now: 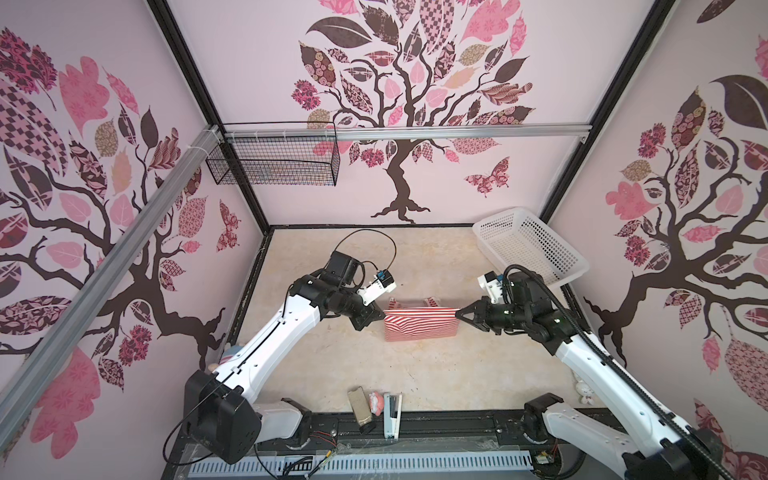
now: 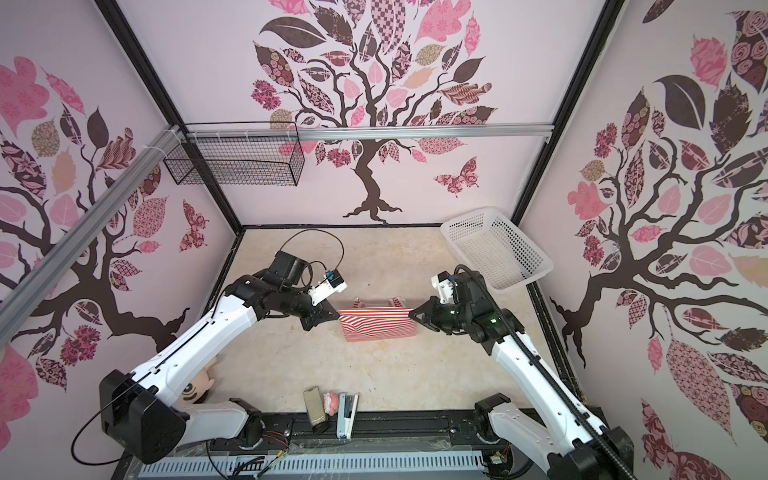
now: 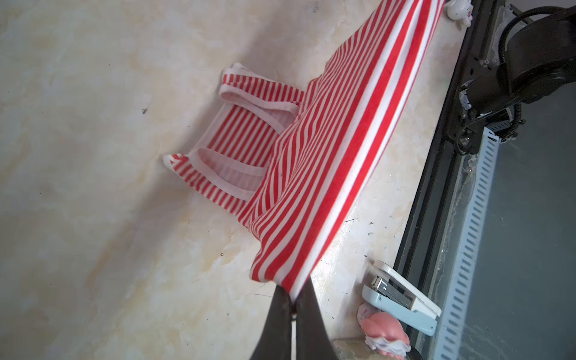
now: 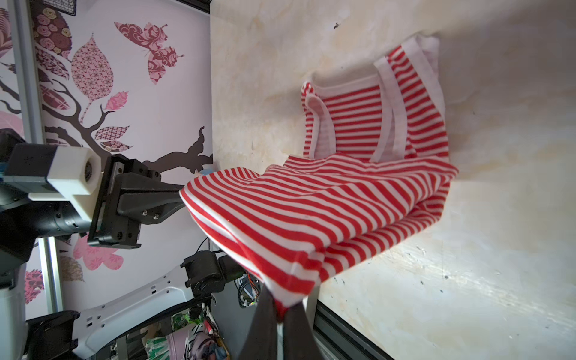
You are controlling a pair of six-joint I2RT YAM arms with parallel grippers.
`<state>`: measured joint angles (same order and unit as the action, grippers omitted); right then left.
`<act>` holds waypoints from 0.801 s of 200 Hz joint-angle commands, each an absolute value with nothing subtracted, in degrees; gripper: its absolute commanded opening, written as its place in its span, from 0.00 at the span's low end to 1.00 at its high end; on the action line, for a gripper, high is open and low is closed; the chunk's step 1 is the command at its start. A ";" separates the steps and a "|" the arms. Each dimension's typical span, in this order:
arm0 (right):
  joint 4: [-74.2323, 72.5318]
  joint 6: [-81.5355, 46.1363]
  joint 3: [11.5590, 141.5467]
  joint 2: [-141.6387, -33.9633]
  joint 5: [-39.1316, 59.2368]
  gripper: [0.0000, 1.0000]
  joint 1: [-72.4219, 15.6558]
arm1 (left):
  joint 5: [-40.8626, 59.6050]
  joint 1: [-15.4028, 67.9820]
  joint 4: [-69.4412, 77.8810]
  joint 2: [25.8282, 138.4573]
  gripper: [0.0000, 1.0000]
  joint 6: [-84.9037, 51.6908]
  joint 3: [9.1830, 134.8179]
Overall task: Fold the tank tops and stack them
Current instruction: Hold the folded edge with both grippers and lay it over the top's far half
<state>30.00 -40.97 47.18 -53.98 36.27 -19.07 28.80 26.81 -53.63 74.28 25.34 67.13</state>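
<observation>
Pink walls (image 1: 399, 232) with a dark tree decal box in the cell on three sides. A black wire basket (image 1: 274, 162) hangs from the back rail.

Desk (image 1: 415, 365): pale, marbled, scuffed, mostly bare in the middle. A white plastic basket (image 1: 528, 245) sits tipped in the far right corner; I can't see anything in it.

Tank top (image 1: 419, 326), red-and-white stripes, at desk centre between the two arms. It's the only one I see. The strap end lies flat on the desk on the far side. The hem end is raised and pulled taut in a straight line.

Left hand (image 3: 293, 296): clenched on one hem corner, cloth pinched between the fingertips. Right hand (image 4: 280, 308): clenched on the other hem corner, same pinch. I judge the hem is held wide and tight so the edge stays straight while it is brought over the straps, a half fold. Slack would let the middle sag and crease.

Small clutter sits along the near desk edge, clear of the cloth: a stapler (image 1: 392, 415) and a pink toy (image 1: 376, 403). A plush doll (image 2: 199, 384) is partly hidden under the left arm.
</observation>
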 commanded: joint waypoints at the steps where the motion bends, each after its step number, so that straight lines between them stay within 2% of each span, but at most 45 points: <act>1: 37.50 -41.88 47.61 -50.13 33.10 0.00 -18.28 | 26.00 25.92 -58.85 70.82 0.00 24.98 65.99; 43: 38.94 -42.58 48.07 -47.99 33.57 0.00 -18.26 | 26.01 25.93 -58.48 67.04 0.00 24.00 65.00; 160: 35.62 -40.53 51.96 -56.62 32.99 0.00 -18.28 | 24.30 25.75 -51.36 74.53 0.00 24.24 64.92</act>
